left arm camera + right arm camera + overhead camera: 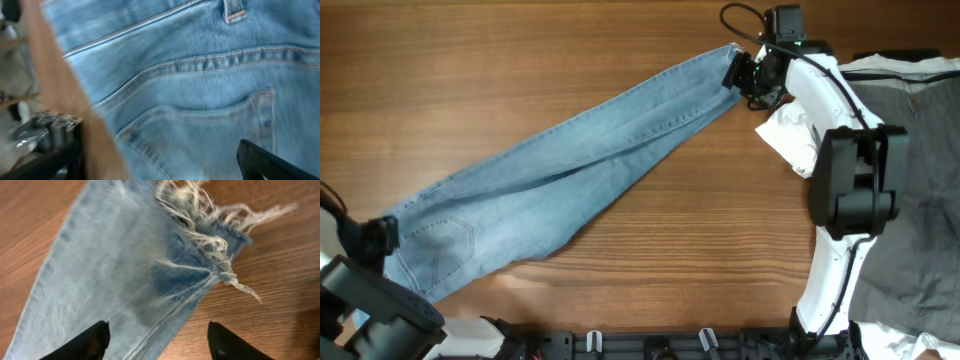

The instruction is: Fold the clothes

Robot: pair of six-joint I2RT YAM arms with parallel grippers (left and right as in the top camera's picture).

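Black fingertips [92,342] of the right gripper [157,341] fill the bottom of the right wrist view, standing well apart with one over the denim and the other over bare wood. Between and beneath them lies the leg end of the pair of light blue, faded denim jeans [115,275], whose frayed whitish hem [210,225] spreads loose threads onto the brown wooden table [280,280]. The cloth lies flat under the jaws and nothing is pinched, so this gripper is open and empty, though whether the finger over the denim touches it cannot be told. From overhead the right gripper [745,72] sits at the upper right tip of the jeans [570,170], which stretch diagonally across the table [520,50] down to the lower left. There the left gripper [380,238] is at the waist end. In the left wrist view its dark fingers [270,162] are spread wide to either side of a stitched back pocket [200,135], gripping nothing; contact with the cloth cannot be told. Just beside the right arm lies a crumpled white cloth [790,135], and a dark grey garment [910,200] covers the table's right edge.
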